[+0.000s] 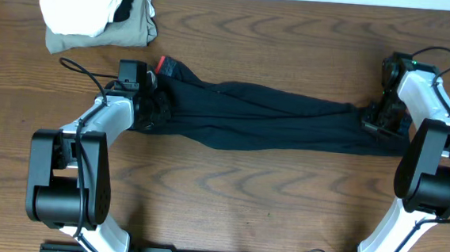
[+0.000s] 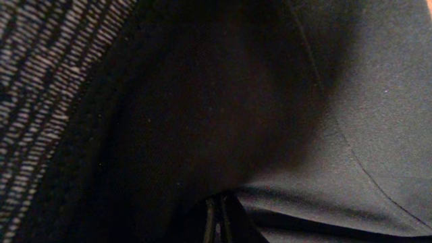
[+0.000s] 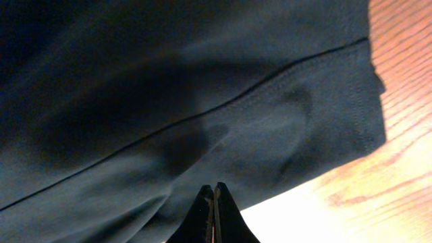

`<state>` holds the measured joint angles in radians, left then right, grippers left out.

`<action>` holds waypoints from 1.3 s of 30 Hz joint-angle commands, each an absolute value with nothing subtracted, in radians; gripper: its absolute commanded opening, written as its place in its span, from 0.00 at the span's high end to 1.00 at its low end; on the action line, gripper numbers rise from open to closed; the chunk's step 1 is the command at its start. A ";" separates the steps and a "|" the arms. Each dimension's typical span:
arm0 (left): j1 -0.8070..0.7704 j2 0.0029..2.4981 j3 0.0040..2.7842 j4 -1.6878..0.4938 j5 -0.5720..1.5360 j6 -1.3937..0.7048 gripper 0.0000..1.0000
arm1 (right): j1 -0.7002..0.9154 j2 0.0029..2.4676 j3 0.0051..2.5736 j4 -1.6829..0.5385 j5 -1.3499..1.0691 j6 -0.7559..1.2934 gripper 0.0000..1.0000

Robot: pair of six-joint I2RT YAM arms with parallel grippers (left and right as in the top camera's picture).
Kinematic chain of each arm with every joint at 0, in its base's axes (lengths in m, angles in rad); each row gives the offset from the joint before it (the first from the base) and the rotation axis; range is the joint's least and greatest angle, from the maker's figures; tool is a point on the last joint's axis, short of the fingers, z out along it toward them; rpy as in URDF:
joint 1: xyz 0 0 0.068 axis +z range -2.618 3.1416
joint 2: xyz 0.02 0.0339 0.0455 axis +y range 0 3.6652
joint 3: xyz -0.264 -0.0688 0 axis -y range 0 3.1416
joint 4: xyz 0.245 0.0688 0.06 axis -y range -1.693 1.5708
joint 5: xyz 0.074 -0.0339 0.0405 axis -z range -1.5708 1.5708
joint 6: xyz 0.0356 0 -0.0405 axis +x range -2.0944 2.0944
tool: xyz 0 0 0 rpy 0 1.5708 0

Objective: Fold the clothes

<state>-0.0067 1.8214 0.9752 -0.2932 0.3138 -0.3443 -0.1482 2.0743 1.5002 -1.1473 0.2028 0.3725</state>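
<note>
Treat clothes (image 1: 265,117) as soft, light, limp. Hold by one end: left jaws pinched shut on 9 o'clock waistband (image 1: 163,64), right jaws empty near 3 o'clock hem (image 3: 324,101).

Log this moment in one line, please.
left gripper: shut on trousers | right gripper: shut, empty | trousers: stretched out, unfolded
</note>
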 commanded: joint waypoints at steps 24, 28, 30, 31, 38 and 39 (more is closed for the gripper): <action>0.006 1.829 0.973 -0.309 0.260 -0.354 0.93 | 0.302 1.995 1.557 -0.825 -0.165 -0.037 0.44; 0.006 1.829 0.973 -0.309 0.260 -0.353 0.93 | 0.366 2.049 1.557 -0.774 -0.160 -0.094 0.41; 0.006 1.829 0.973 -0.309 0.260 -0.353 0.92 | 0.384 2.068 1.557 -0.765 -0.137 -0.094 0.41; 0.006 1.829 0.973 -0.309 0.260 -0.353 0.93 | 0.389 2.076 1.557 -0.760 -0.134 -0.094 0.41; 0.006 1.829 0.973 -0.308 0.261 -0.354 0.92 | 0.400 2.112 1.557 -0.741 -0.135 -0.094 0.51; 0.006 1.829 0.973 -0.308 0.260 -0.354 0.93 | 0.400 2.119 1.557 -0.741 -0.135 -0.094 0.53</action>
<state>-0.0067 1.8214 0.9752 -0.2932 0.3115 -0.3443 0.3985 2.0880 1.5436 -0.7437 -0.1402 -0.0818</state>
